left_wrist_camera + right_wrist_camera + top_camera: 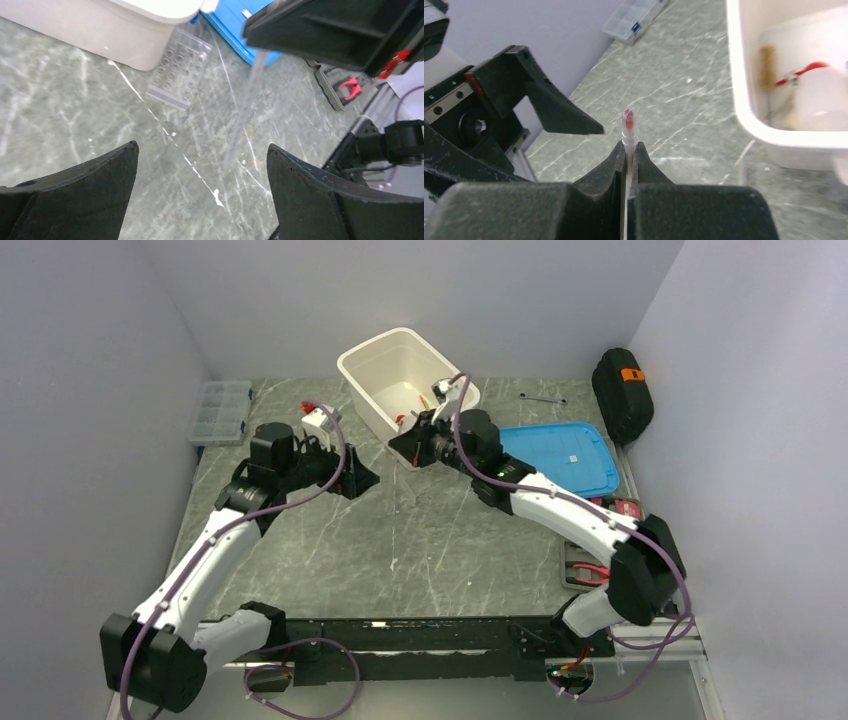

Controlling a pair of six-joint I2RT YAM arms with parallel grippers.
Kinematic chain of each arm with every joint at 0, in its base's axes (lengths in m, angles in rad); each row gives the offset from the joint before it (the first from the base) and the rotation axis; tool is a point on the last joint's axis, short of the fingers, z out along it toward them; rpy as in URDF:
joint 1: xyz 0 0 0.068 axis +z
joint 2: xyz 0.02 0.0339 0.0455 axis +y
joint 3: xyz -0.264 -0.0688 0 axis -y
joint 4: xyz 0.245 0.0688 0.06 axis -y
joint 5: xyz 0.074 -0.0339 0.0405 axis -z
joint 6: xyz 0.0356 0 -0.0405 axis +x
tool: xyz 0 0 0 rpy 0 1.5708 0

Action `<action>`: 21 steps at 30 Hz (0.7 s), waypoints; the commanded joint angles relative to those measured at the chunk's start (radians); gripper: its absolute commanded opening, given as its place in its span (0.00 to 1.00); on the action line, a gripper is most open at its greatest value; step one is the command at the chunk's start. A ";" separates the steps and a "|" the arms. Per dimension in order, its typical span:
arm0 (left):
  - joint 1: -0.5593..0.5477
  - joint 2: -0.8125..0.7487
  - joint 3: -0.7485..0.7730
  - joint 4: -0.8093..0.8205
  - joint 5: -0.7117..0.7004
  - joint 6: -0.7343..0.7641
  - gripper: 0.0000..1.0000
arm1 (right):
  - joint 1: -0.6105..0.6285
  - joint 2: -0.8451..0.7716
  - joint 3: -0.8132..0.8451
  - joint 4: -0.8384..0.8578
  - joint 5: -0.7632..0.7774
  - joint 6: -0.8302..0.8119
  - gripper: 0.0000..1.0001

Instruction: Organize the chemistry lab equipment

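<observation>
Ok, tabletop (pixel 440 540) is dark grey-green marble-look w/ white veins. It is boxed in by plain pale lilac-grey walls (pixel 420 290) on L, back and R.

R gripper (pixel 628 147): jaws pinched nearly together on a thin clear tube (pixel 628 122) w/ red tip. In R wrist view the tube stands up between the fingers. In L wrist view it hangs blurred below the R claw, over the marble; can't tell if its lower end touches the surface.

L gripper (pixel 202 150): jaws wide apart, not gripping anything, over bare marble near table centre, close beside the R claw.

On the table lies a clear tube rack (pixel 180 67), flat, right by the outer wall of the white bin (pixel 736 75) at back centre; touching or just beside, can't tell. Inside the bin sits a translucent squeeze bottle (pixel 824 97) w/ red nozzle, plus a tan stick-like item (pixel 766 60), too blurry to ID.

R of the bin a blue lid (pixel 560 455) lies flat, partly behind R arm. Back R, a black case (pixel 622 390) stands vs the R wall. Back L corner has a clear organizer box (pixel 222 410) by the L wall. Near R arm base at the R edge are red-handled pliers (pixel 592 572). Both arm bases sit on a black rail (pixel 420 630) at the near edge.
</observation>
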 commanded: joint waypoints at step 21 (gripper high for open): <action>-0.027 -0.185 -0.018 -0.076 -0.400 0.078 0.99 | -0.123 0.333 0.776 -0.467 0.168 -0.741 0.00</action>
